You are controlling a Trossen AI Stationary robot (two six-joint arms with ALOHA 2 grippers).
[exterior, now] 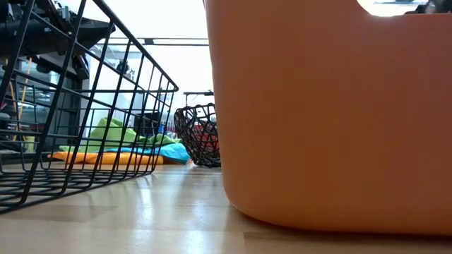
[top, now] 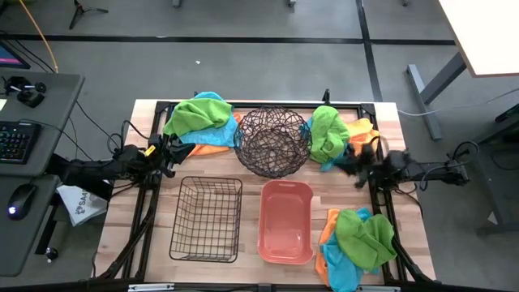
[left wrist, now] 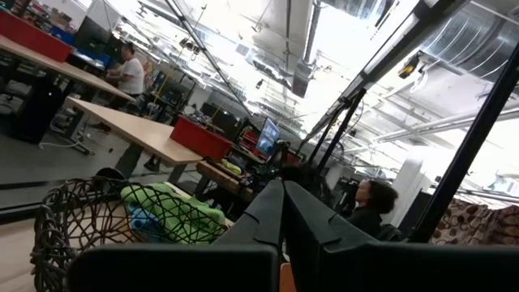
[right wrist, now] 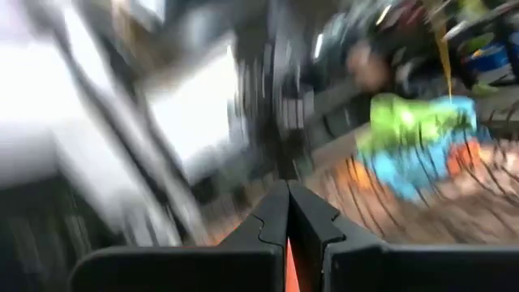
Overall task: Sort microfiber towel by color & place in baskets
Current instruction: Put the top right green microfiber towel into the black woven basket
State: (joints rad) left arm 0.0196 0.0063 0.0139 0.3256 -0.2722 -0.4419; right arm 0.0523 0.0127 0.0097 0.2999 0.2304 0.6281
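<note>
Three heaps of green, blue and orange microfiber towels lie on the table: at the far left (top: 203, 120), at the far right (top: 332, 134) and at the near right (top: 357, 239). The round brown wire bowl (top: 273, 139) stands at the far middle. The black wire-grid basket (top: 207, 217) and the salmon tub (top: 285, 221) stand side by side nearer. My left gripper (top: 168, 154) is shut and empty beside the far left heap. My right gripper (top: 354, 165) is shut and empty just near of the far right heap. Their shut fingers show in the wrist views (left wrist: 282, 199) (right wrist: 288, 203).
The black basket (exterior: 78, 120) and the tub (exterior: 332, 113) fill the low view, with the bowl (exterior: 199, 134) and the left heap (exterior: 120, 144) behind. A black frame rims the table's far edge (top: 268, 104). People (left wrist: 128, 69) are in the room beyond.
</note>
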